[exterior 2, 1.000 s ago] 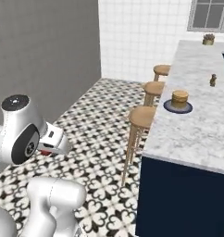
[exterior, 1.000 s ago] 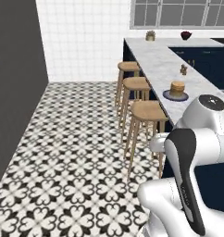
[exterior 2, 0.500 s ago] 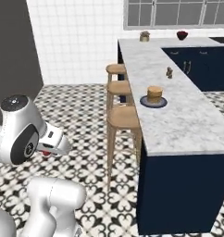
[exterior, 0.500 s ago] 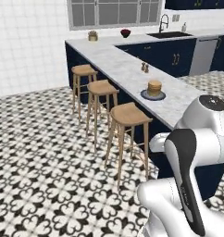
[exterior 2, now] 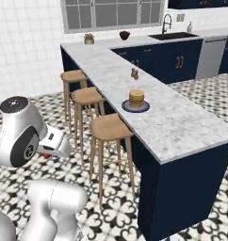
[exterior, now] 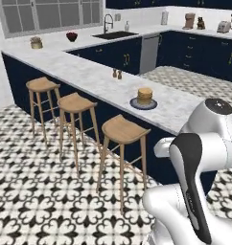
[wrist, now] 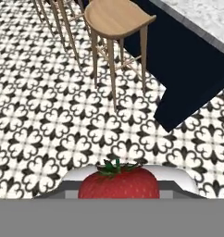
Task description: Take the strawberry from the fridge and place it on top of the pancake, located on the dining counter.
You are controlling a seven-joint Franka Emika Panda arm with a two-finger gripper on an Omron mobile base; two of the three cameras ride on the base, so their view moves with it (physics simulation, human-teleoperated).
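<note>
The fingers grip the strawberry (wrist: 119,183), apparently, their tips hidden behind it, above the patterned floor (wrist: 53,125). The pancake (exterior 2: 136,98) sits on its plate (exterior 2: 126,108) near the surface's (exterior 2: 182,122) stool-side edge.

Strawberry (wrist: 119,184): glossy red skin, finely pitted, with a green leafy cap. Dining counter (exterior: 94,76): polished white-grey marble top veined in grey, on a smooth matt navy base. Stools (exterior: 123,129): pale tan wood, satin finish. Pancake (exterior 2: 136,98): matt golden-tan stack on a smooth dark plate (exterior 2: 126,108). Floor (wrist: 49,129): smooth black-and-white patterned tile.
</note>
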